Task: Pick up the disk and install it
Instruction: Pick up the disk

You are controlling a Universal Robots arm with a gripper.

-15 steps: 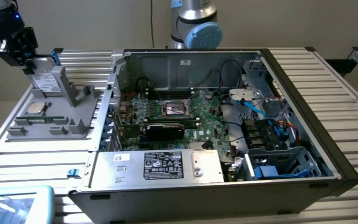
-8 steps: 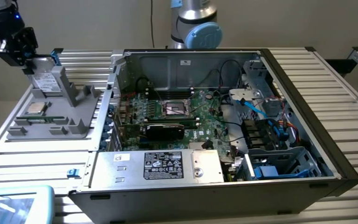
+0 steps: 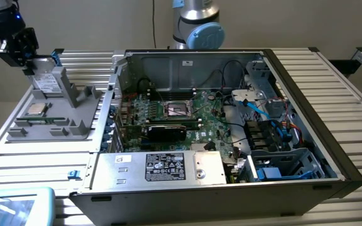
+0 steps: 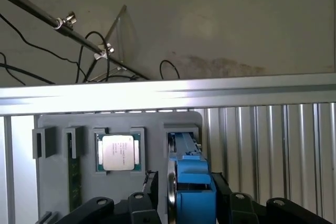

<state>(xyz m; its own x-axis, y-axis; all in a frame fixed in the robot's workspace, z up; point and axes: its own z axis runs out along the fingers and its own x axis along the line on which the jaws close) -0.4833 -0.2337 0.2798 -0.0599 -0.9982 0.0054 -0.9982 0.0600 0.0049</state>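
Disk [image 4: 193, 179] stands edge-up in the holder [image 4: 152, 145], straight below the gripper [image 4: 185, 184]. Jaws look pinched across its thickness (blue carrier between them).

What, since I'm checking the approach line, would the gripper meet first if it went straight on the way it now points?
The blue-framed silver-grey rectangular hard disk, standing on edge in the grey plastic holder. The gripper points down onto its top edge and looks right at it, though contact is unclear.

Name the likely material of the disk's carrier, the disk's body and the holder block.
The carrier is bright blue and matte, likely moulded plastic. The disk body is silver-grey with a white label, probably metal. The holder block is matte grey, likely plastic.
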